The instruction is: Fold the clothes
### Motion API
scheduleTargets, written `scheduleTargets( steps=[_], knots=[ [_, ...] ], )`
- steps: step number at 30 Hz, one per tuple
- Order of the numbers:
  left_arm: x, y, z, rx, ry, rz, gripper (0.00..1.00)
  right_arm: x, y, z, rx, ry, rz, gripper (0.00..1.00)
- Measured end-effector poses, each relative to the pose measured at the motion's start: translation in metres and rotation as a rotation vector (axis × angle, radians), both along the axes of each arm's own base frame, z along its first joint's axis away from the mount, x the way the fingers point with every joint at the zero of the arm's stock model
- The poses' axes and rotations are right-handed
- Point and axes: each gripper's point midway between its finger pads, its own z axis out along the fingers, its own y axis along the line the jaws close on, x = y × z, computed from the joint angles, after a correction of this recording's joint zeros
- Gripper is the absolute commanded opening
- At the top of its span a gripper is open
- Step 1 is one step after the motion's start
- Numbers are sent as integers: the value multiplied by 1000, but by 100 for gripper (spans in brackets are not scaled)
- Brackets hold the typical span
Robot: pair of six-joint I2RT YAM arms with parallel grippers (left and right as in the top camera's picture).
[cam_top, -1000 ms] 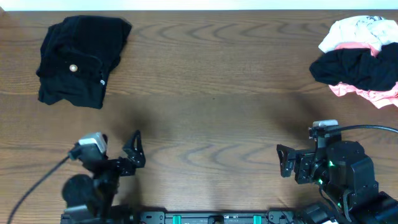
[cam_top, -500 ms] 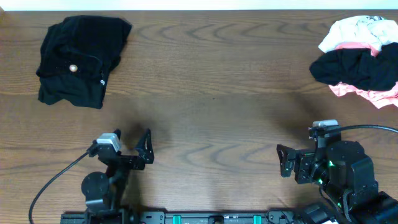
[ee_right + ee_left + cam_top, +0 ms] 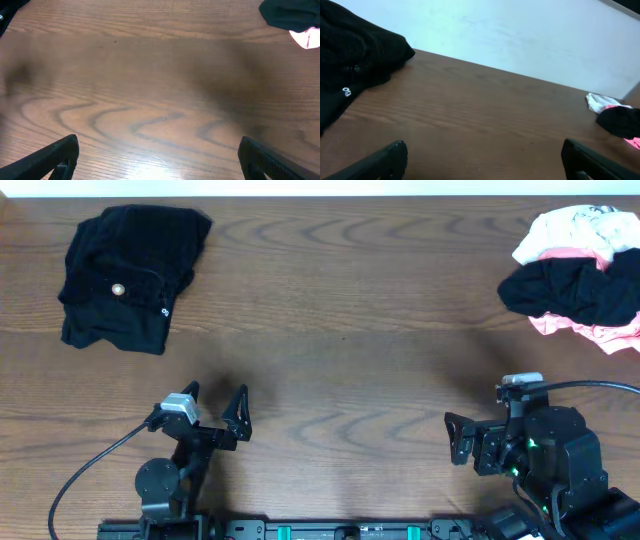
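A black garment point(image 3: 130, 275) lies bunched at the table's point(image 3: 340, 330) far left. Near the front edge, the left gripper point(image 3: 215, 400) and right gripper point(image 3: 453, 440) both gape wide, empty — a black, pink and white pile point(image 3: 578, 280) sits far right.

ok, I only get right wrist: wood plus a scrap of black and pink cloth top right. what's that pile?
Observer: Overhead: a white garment at the far edge, a black garment overlapping it, pink fabric poking out below.
Operator: anything else out there?
Observer: A second black garment, crumpled far left, with a pale round button.
Operator: left pincer on it?
Observer: No. The left pincer is open, empty, well apart from it.
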Motion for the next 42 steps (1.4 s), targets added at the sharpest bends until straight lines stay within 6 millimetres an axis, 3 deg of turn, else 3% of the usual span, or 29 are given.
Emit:
scheduleTargets(
  steps=[13, 19, 25, 36, 42],
  knots=[
    [0, 0, 0, 0, 0, 0, 98, -1, 0, -1, -1, 3, 0, 99],
    [0, 0, 0, 0, 0, 0, 98, -16, -7, -16, -39, 86, -1, 99],
    [0, 0, 0, 0, 0, 0, 98, 12, -4, -5, 5, -93, -37, 99],
    [0, 0, 0, 0, 0, 0, 98, 19, -16, -64, 78, -301, -106, 99],
    [0, 0, 0, 0, 0, 0, 98, 24, -15, -82, 101, -357, -110, 99]
  ],
)
